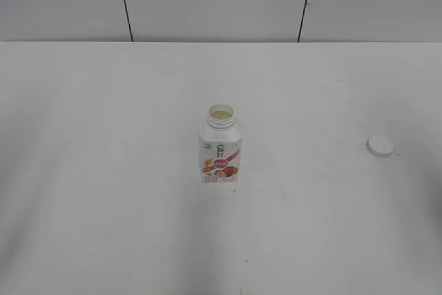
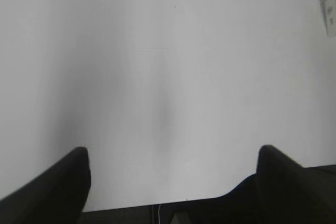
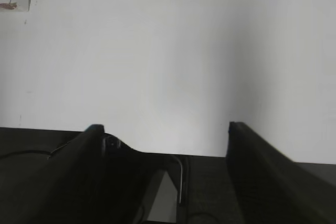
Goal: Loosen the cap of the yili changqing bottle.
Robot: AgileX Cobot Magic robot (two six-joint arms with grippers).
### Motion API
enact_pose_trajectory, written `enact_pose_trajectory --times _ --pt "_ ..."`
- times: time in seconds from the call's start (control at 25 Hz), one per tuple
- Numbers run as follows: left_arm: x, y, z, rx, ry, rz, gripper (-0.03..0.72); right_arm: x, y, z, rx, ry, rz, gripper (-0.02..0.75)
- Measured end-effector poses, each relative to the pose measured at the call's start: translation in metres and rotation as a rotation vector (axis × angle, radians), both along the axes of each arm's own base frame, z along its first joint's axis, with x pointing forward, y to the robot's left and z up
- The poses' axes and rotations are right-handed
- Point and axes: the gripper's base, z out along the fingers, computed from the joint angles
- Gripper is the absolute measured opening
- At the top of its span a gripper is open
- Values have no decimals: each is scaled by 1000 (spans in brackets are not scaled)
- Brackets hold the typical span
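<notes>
1. My left gripper [image 2: 173,169] stands with its jaws wide apart, holding nothing; between its two dark fingers [image 2: 63,187] I see bare white table [image 2: 173,77], its near edge and the dark area beyond.
2. My right gripper [image 3: 165,140] is likewise spread wide and holds nothing; its dark fingers [image 3: 262,171] frame the near edge of the table, with nothing between them.
3. Neither of my arms shows in the exterior view.
4. The yili changqing bottle [image 1: 221,148] stands upright near the middle of the table, its pink-red fruit label facing the exterior camera.
5. Its wide round neck is uncovered, and I can see a pale, creamy surface inside the mouth.
6. The cap [image 1: 380,146] lies flat on the table well apart from the bottle, off to the right in the exterior view, on my right arm's side.
7. In my left wrist view a sliver of the bottle shows at the far upper right edge; in my right wrist view its lower label sits in the upper left corner.
8. A faint blurred ring at the top edge of my right wrist view may be the cap, but I cannot tell.
</notes>
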Motion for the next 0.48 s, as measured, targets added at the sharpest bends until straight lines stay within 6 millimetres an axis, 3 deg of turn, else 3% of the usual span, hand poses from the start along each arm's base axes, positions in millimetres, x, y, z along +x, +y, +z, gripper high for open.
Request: enact_pose_trajectory --times 0.24,0.48 --pt "-50 9 15 -29 -159 -3 586 -54 -2 0 -4 -152 -13 564" --pt "-85 14 16 -32 -226 -39 586 -95 -3 -21 -9 -253 -15 564"
